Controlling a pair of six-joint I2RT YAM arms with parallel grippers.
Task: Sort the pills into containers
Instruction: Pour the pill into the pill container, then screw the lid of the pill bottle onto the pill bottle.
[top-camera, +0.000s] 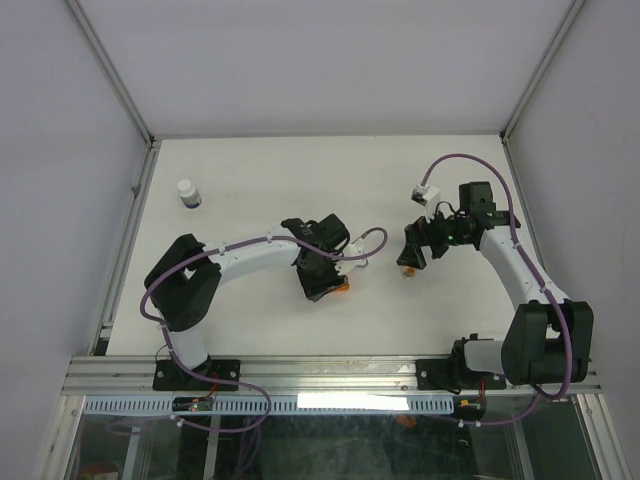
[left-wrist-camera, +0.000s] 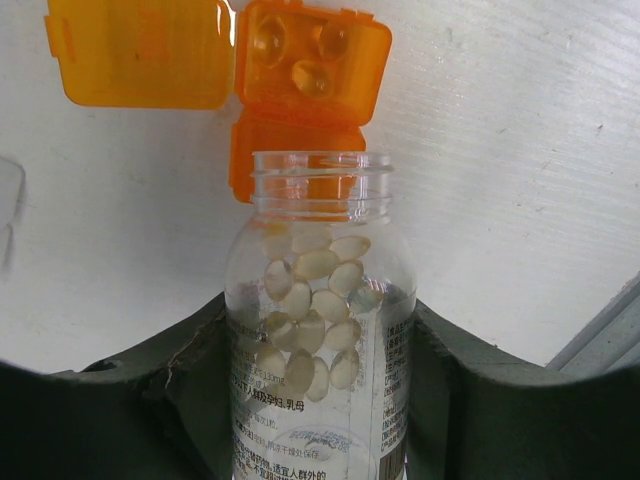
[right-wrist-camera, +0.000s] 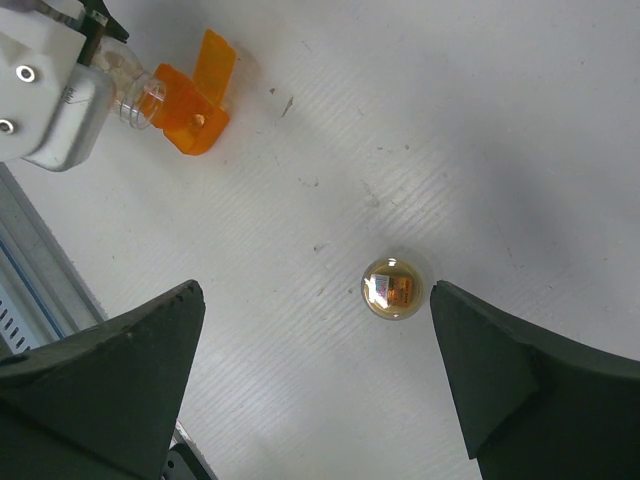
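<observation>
My left gripper (left-wrist-camera: 318, 340) is shut on a clear vial (left-wrist-camera: 320, 290) that lies tipped over and holds several pale pills (left-wrist-camera: 312, 300). Its open mouth points at a translucent orange container (left-wrist-camera: 310, 70) whose lids are flipped open; a few pills (left-wrist-camera: 300, 72) lie in one compartment. From above, the left gripper (top-camera: 322, 275) sits over the vial, with the orange container (top-camera: 342, 288) beside it. My right gripper (right-wrist-camera: 315, 310) stands open above the table. One small round clear container with something amber in it sits between its fingers, close to the right fingertip (right-wrist-camera: 470, 340). In the top view this container (top-camera: 407, 271) sits just below the right gripper (top-camera: 412, 255).
A white bottle with a dark band (top-camera: 188, 193) stands upright at the far left of the white table (top-camera: 300, 170). The table's metal front rail (top-camera: 330, 372) runs along the near edge. The left gripper's white body (right-wrist-camera: 50, 100) shows at the top left of the right wrist view.
</observation>
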